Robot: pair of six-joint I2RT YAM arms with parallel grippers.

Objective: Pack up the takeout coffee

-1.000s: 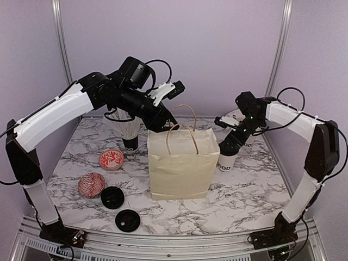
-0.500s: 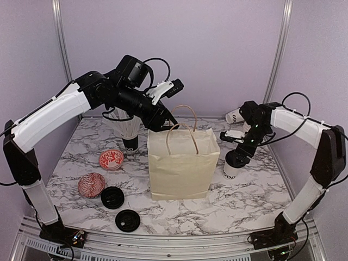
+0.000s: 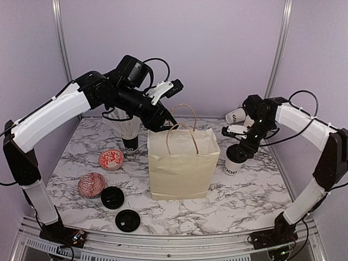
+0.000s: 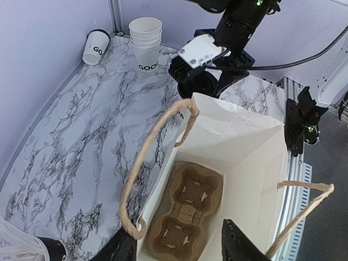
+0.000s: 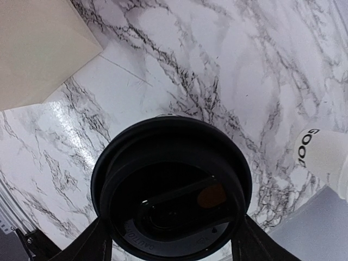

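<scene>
A robotics lab cell: plain lilac wall panels (image 3: 217, 43) and aluminium posts (image 3: 279, 54) box in a marble-patterned desk (image 3: 239, 201), with a slotted metal rail (image 3: 190, 239) at its near edge. A cabled left arm (image 3: 54, 111) and right arm (image 3: 299, 119) rise from it. The goods are takeout ware — a paper bag (image 3: 182, 163) and a lidded coffee cup (image 3: 234, 167).

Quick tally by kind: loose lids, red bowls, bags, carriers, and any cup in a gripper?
Loose black lids: 2
Red-patterned bowls: 2
Paper bag: 1
Cup carrier: 1
Cup in right gripper: 1
Total: 7
</scene>
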